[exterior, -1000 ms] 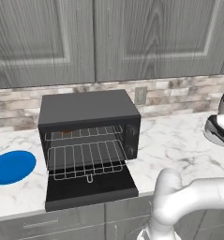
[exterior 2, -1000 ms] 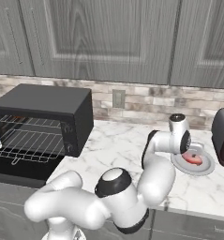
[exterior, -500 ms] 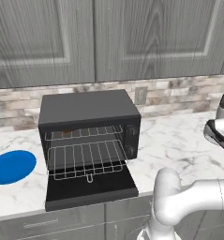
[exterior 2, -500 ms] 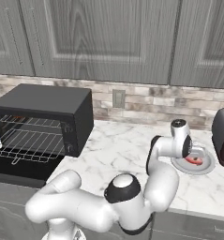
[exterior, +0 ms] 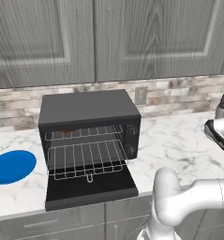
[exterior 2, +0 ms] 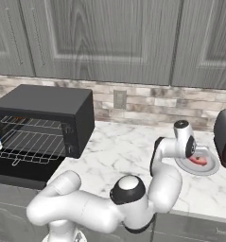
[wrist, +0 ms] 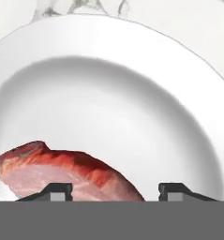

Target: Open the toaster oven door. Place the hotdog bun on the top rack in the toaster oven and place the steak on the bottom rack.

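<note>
One pinkish-red steak (wrist: 62, 173) on a round white plate (wrist: 146, 93).
Black boxy toaster oven (exterior: 87, 126) stands open, flat door (exterior: 90, 187) folded down, an orange-tan bit on its upper silver rack (exterior: 83, 133). Jaws hover over the steak, parted; grip unclear.

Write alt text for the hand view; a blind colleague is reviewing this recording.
A pinkish-red steak lies on a white plate, seen close from above, with the gripper poised right over it. Its two dark fingertips rise at the bottom edge, one in front of the steak and one over bare plate. Marble counter shows beyond the plate's rim.
</note>
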Tool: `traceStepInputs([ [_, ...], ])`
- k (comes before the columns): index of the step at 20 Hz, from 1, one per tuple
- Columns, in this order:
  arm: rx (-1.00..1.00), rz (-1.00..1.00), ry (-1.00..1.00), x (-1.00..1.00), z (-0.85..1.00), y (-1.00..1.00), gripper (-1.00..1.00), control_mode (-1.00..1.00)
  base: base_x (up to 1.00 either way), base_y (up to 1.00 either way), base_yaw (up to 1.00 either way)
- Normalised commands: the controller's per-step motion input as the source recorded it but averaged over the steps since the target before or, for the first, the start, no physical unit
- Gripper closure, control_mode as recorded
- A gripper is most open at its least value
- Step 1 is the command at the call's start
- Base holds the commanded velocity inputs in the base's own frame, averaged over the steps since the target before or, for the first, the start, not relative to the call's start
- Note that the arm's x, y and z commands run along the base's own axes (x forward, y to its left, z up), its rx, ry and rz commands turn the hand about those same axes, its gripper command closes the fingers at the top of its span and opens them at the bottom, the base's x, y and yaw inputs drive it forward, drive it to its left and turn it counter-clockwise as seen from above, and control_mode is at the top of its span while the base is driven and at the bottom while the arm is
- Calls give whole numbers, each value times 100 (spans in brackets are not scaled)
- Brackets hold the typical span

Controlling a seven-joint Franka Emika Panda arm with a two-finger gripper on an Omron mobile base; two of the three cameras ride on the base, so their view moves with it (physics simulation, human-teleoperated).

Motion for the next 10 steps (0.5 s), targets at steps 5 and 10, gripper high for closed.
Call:
traceStepInputs([
  [5, 0, 1, 3, 1, 0, 0, 100, -100, 0, 0, 0],
  [10, 0, 6, 0, -42, 25, 2, 100, -100, 0, 0, 0],
])
